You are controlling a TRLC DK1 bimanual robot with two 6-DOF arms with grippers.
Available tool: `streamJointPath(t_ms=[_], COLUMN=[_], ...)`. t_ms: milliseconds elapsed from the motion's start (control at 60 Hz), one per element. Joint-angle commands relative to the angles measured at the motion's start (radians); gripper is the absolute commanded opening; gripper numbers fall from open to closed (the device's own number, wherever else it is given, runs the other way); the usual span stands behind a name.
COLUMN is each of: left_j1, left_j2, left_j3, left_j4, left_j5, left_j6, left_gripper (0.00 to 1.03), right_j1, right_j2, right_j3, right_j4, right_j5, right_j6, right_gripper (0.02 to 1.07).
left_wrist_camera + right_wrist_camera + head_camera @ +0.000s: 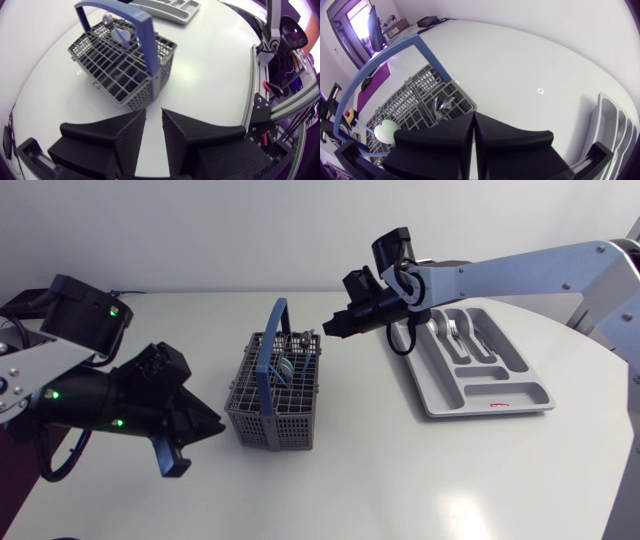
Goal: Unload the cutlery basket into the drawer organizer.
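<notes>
1. The cutlery basket [275,395], grey mesh with a blue handle [272,350] arching upright over it, stands on the white table [400,480] between my two grippers. It is directly under my right fingertips and just ahead of my left ones.
2. Cutlery stands in the basket. A metal spoon [442,105] has its bowl poking up just ahead of my right fingertips. A pale, rounded utensil head [385,132] sits beside them, on the side towards the handle.
3. My right gripper [473,116] hangs over the basket's corner on the side away from my left arm. Its two wedge fingers are pressed together with only a hairline between them, and they pinch nothing.
4. My left gripper [153,111] is well above the table and points at the basket's near corner. Its fingers are spread a little, with bare table showing in the narrow gap and nothing held. The corner is close to the fingertips, but does not touch them.
5. The drawer organizer [480,365], a grey tray with several long compartments, lies behind my right gripper, under that arm's forearm and apart from the basket. From my left gripper it lies well beyond the basket.
6. A few metal pieces [456,330], forks as far as I can tell, lie in several of the organizer's compartments.
</notes>
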Motion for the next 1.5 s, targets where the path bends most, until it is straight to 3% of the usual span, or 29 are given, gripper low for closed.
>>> streamJointPath(t_ms=[0, 183, 317, 617, 867, 1083, 1483], left_j1=[-0.04, -0.101, -0.121, -0.061, 0.031, 0.083, 0.141], left_j2=[-0.025, -0.005, 0.049, 0.176, 0.251, 0.302, 0.369], left_j3=[-0.045, -0.084, -0.105, -0.134, -0.143, -0.137, -0.091], left_j4=[-0.019, -0.019, 0.054, 0.244, 0.38, 0.469, 0.557], left_j5=[0.009, 0.009, 0.009, -0.026, -0.049, -0.049, -0.048], left_j6=[0.047, 0.109, 0.102, 0.11, 0.133, 0.141, 0.144], left_gripper=[0.31, 0.31, 0.31, 0.31, 0.31, 0.31, 0.31], right_j1=[-0.01, -0.016, -0.024, -0.054, -0.053, -0.04, -0.008], right_j2=[0.058, 0.161, 0.246, 0.391, 0.345, 0.276, 0.003], right_j3=[0.055, 0.182, 0.298, 0.511, 0.425, 0.314, -0.074], right_j4=[-0.015, -0.055, -0.107, -0.253, -0.306, -0.3, -0.222], right_j5=[-0.003, -0.009, -0.037, -0.208, -0.284, -0.293, -0.291], right_j6=[0.025, 0.036, 0.036, 0.05, -0.037, -0.073, -0.105], right_gripper=[0.08, 0.08, 0.08, 0.08, 0.08, 0.08, 0.08])
